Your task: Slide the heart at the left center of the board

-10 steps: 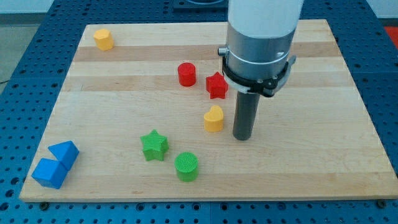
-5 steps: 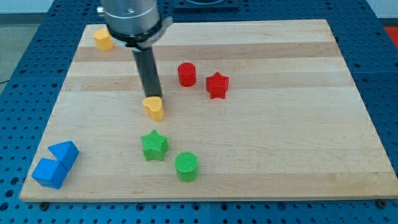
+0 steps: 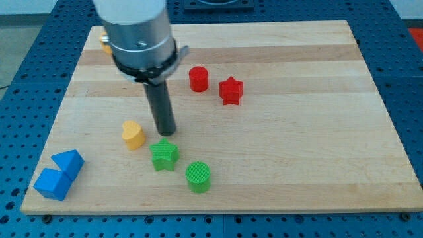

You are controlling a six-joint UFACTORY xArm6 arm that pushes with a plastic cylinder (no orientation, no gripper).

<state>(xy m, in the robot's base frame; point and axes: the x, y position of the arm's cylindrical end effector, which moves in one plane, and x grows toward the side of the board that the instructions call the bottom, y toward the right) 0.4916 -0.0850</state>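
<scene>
My tip (image 3: pixel 166 132) sits near the board's (image 3: pixel 317 165) middle, just right of the heart (image 3: pixel 133 135) and just above the star (image 3: pixel 164 155). A cylinder (image 3: pixel 198 177) lies right of that star, toward the bottom edge. A cube and a triangle touch in the bottom-left corner. Toward the top edge, another cylinder (image 3: pixel 197 79) stands left of a second star (image 3: pixel 230 90). One block (image 3: pixel 105 45) peeks out near the top-left corner, behind the arm.
</scene>
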